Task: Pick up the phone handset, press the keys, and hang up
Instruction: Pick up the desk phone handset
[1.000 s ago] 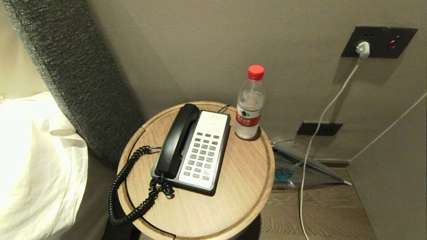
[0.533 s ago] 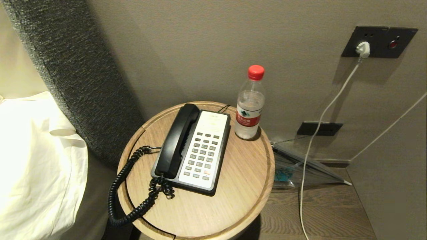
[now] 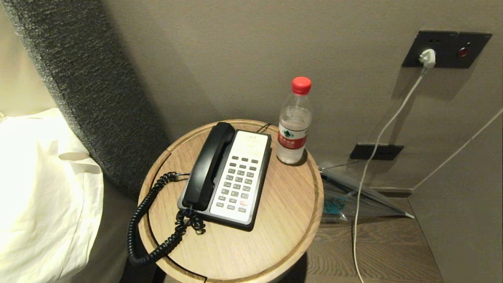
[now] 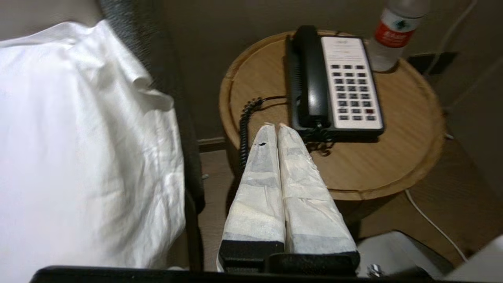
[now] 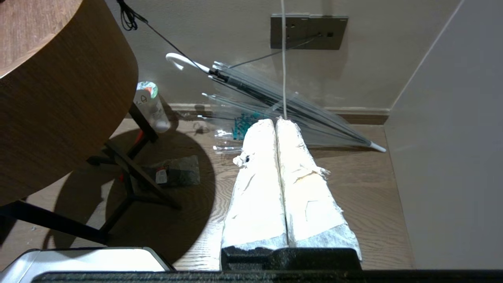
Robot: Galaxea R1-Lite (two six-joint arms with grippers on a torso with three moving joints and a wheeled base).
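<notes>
Two grippers visible only through their own wrist cameras, neither in the head view; left gripper [image 4: 274, 126] clenched, its tape-wrapped fingers [image 4: 259, 173] pressed together with nothing between them, hanging off the table's near edge, short of the phone and beside the coiled cord [image 3: 157, 220]; right gripper [image 5: 275, 121] likewise clenched and empty, low over the wood floor [image 5: 353, 204] beside the table, pointing toward a clear umbrella [image 5: 275, 106] lying against the wall

Handset [image 3: 210, 165] lying in its cradle along the left side of the phone base [image 3: 239, 177], touching no gripper; keypad [image 3: 237, 184] on the white face just beside it; cord running from the handset's near end, looping over the table edge and back up to the base's left side

Round wooden table [image 3: 275, 220] carrying the phone near its middle; water bottle [image 3: 294, 125] with red cap upright behind the base's right corner, close to it but apart; white bedding [image 3: 43, 188] and grey headboard [image 3: 86, 86] left of the table; white plug [image 3: 427, 58] in a dark wall socket, cable hanging to the floor
</notes>
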